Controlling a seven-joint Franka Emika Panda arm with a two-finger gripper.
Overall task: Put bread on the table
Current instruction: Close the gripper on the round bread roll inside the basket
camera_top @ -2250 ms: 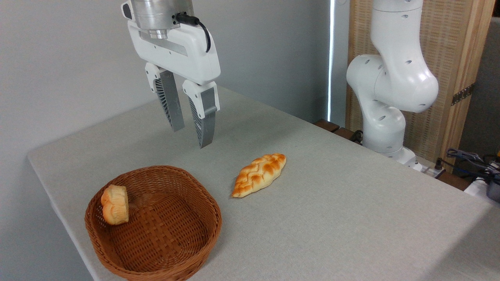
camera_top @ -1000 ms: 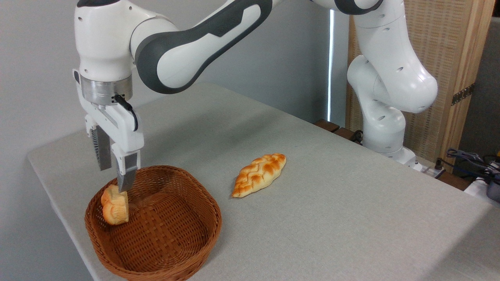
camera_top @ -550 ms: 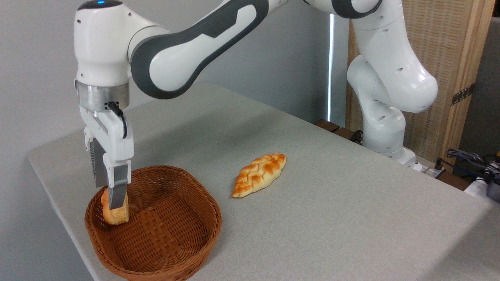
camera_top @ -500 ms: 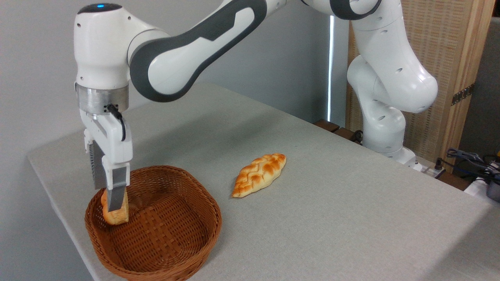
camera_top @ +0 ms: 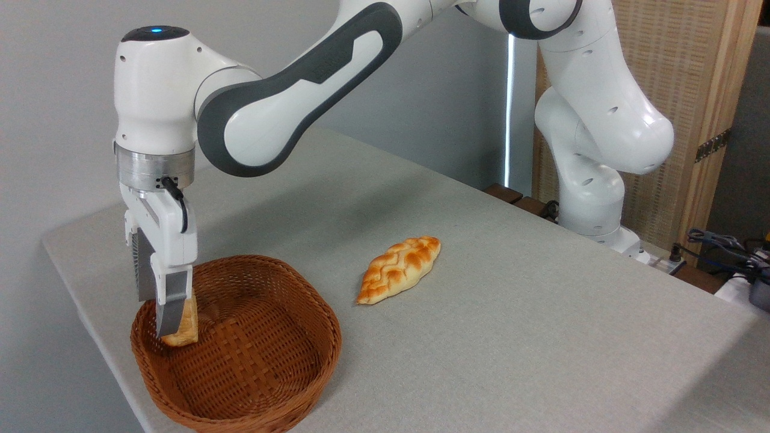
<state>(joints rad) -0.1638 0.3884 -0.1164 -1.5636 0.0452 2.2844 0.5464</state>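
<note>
The bread (camera_top: pixel 190 322), a small pale-golden bun, lies against the left inner wall of the brown wicker basket (camera_top: pixel 328 346); only its right edge shows. My gripper (camera_top: pixel 159 317) reaches straight down into the basket with its fingers on either side of the bun, and the near finger (camera_top: pixel 171 304) covers most of it. The fingers look as far apart as before, so open. The basket stands on the table (camera_top: pixel 511 337), which is covered in light grey cloth.
A braided orange-brown loaf (camera_top: pixel 400 269) lies on the cloth to the right of the basket. The arm's white base (camera_top: pixel 592 180) stands at the table's far right edge, with cables (camera_top: pixel 728 246) beyond it. The table's left edge runs close to the basket.
The gripper came from above the table's middle to over the basket, turned, and has dropped down around the bun. The bun and the loaf have not moved.
</note>
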